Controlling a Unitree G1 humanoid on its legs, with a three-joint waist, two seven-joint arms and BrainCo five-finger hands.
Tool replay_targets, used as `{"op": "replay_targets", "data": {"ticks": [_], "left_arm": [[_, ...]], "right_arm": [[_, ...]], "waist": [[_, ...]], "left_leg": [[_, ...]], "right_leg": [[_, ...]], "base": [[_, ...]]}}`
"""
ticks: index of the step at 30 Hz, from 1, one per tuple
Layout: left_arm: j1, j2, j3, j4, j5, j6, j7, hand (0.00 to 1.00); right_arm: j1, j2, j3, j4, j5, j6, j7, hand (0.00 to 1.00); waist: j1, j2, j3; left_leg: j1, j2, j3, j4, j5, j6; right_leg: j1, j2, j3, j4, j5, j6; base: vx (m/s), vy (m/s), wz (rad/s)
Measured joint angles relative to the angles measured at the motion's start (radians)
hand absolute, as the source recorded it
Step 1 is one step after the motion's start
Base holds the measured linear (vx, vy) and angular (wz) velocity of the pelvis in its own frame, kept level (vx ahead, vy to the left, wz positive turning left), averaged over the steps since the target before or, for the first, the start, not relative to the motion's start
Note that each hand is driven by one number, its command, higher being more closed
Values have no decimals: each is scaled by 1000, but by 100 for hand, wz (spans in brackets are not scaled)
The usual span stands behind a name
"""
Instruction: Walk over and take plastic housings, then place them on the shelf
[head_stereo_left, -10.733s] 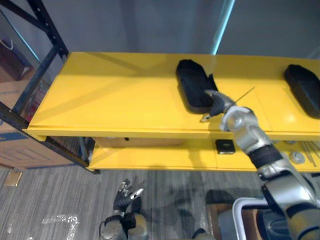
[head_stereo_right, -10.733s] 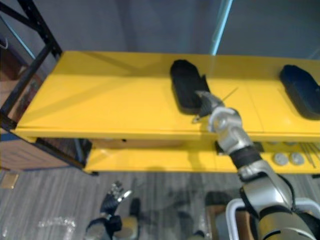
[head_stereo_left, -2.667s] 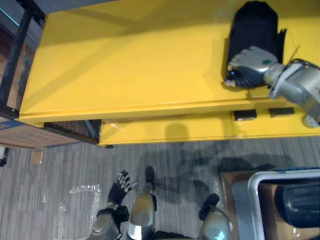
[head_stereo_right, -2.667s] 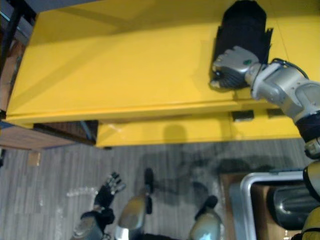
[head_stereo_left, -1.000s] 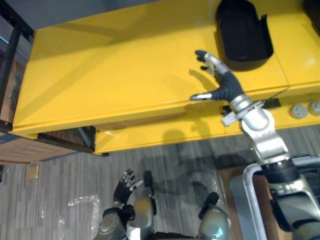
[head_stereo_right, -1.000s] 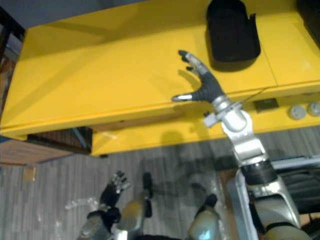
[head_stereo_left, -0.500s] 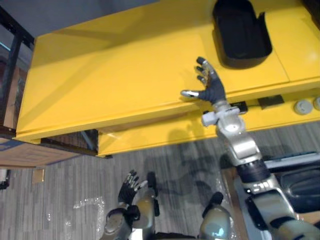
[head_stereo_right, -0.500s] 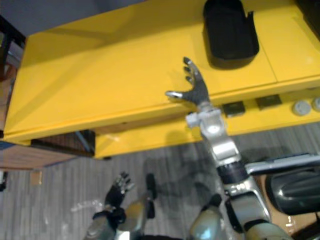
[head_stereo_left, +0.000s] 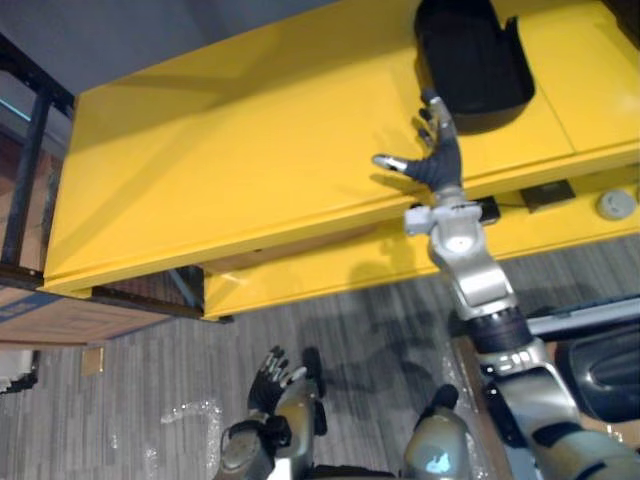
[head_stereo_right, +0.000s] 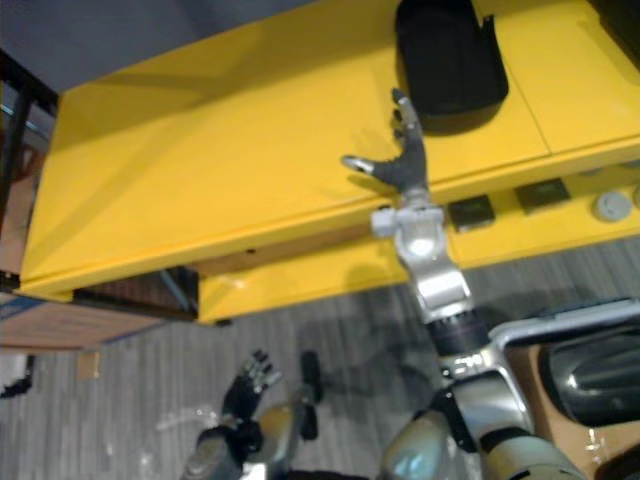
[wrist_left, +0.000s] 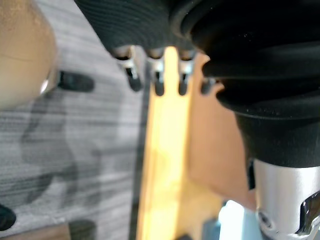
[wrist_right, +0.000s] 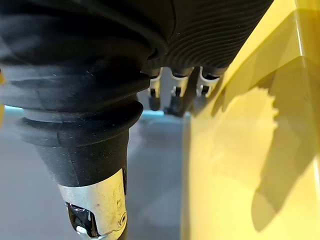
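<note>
right hand (head_stereo_left: 440, 165) raised over the front edge of the yellow shelf (head_stereo_left: 250, 170). its fingers (head_stereo_left: 432, 108) are spread and straight, thumb out to the side: released, holding nothing.

black plastic housing (head_stereo_left: 472, 55) lies on the top shelf, hollow side up, toward the back. it is just beyond the right hand's fingertips and apart from them.

left hand (head_stereo_left: 272, 372) hangs low over the grey carpet floor (head_stereo_left: 150, 400), well apart from the shelf. fingers loose and open, nothing in them. its own wrist view shows them straight, with the yellow lower shelf and a brown box past them.

lower shelf (head_stereo_left: 330, 270) sits under the top one. two small black blocks (head_stereo_left: 548, 195) and a round grey disc (head_stereo_left: 617, 204) rest on it, to the right of the right forearm.

lower right: a dark glossy shell (head_stereo_right: 600, 375) lies inside a light-rimmed bin (head_stereo_right: 555, 327).
</note>
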Motion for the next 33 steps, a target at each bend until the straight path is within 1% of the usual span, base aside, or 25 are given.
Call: {"op": "replay_targets", "data": {"ticks": [2, 5, 9, 15, 18, 23, 28, 33], "left_arm": [[0, -13, -5, 0, 0, 0, 0, 0], [0, -12, -12, 0, 0, 0, -1, 0], [0, -12, -21, 0, 0, 0, -1, 0], [0, -12, -22, 0, 0, 0, -2, 0], [0, -12, -27, 0, 0, 1, -1, 0], [0, -17, -30, 0, 0, 1, -1, 0], [0, -22, -31, 0, 0, 1, 0, 0], [0, -22, -31, 1, 0, 1, 1, 0]], "right_arm": [[-3, 0, -7, 0, 0, 1, 0, 0], [-8, 0, -16, 0, 0, 2, -1, 0], [-23, 0, -17, 0, -1, 2, -1, 0], [-24, -1, -21, 0, -19, 3, -4, 0], [-24, -1, -40, 0, -19, 6, -19, 0], [-24, -8, -47, 7, -21, 11, -22, 0], [-24, -9, -47, 8, -23, 13, -42, 0], [-24, -10, -49, 18, -43, 13, -40, 0]], "waist": [[-1, 4, -1], [-2, 5, -1], [-13, 5, -2], [-23, 5, -2], [-23, 12, -6], [-24, 32, -20], [-24, 35, -22], [-25, 35, -22]], "left_leg": [[0, -1, 1, 0, 0, 0], [0, -3, 1, 0, 0, 0], [0, -10, 2, 0, 0, 0], [0, -11, 3, 0, 1, 1], [0, -11, 3, 0, 2, 2], [0, -11, 3, 0, 2, 2], [1, -11, 3, 0, 3, 1], [1, -11, 3, 0, 4, 1]], "right_leg": [[-3, -2, 2, 3, 0, 0], [-6, -4, 4, 7, -1, 1], [-7, -14, 6, 8, -1, 3], [-8, -15, 8, 6, 1, 5], [-9, -15, 8, 6, 1, 5], [-9, -15, 9, 7, 1, 5], [-9, -16, 9, 6, 1, 5], [-9, -16, 9, 6, 2, 6]], "base": [[0, 0, 0], [0, 0, 0], [0, 0, 0], [0, 0, 0], [0, 0, 0], [0, 0, 0], [0, 0, 0], [0, 0, 0]]}}
